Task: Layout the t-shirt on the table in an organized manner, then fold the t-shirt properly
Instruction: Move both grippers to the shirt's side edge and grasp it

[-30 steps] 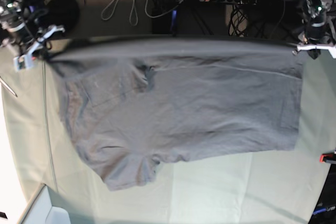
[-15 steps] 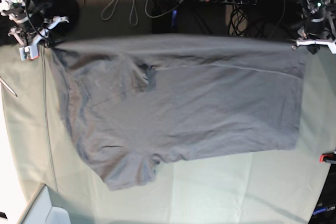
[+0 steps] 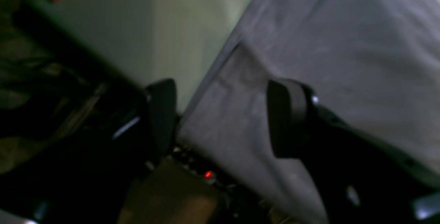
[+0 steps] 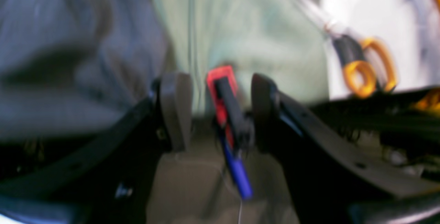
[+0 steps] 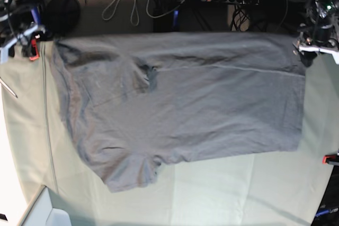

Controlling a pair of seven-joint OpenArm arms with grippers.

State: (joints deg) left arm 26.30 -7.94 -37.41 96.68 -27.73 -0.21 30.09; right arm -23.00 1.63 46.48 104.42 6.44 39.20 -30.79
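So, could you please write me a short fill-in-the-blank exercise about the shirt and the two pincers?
1. The t-shirt is ____ in colour.
2. It lies spread on the table, covered in pale ____ cloth.
3. The left pincer stands ____, gripping nothing.
4. Between the right pincer's fingers, behind them, shows a ____ clamp.

Missing words: grey; green; open; red

table [image 5: 222,194] covered in pale mint-green cloth, fills most of the base view. grey t-shirt [image 5: 180,104] lies flat on it, spread from upper left to right edge, one sleeve [image 5: 132,175] toward lower centre. red clamp [image 5: 330,158] at right edge
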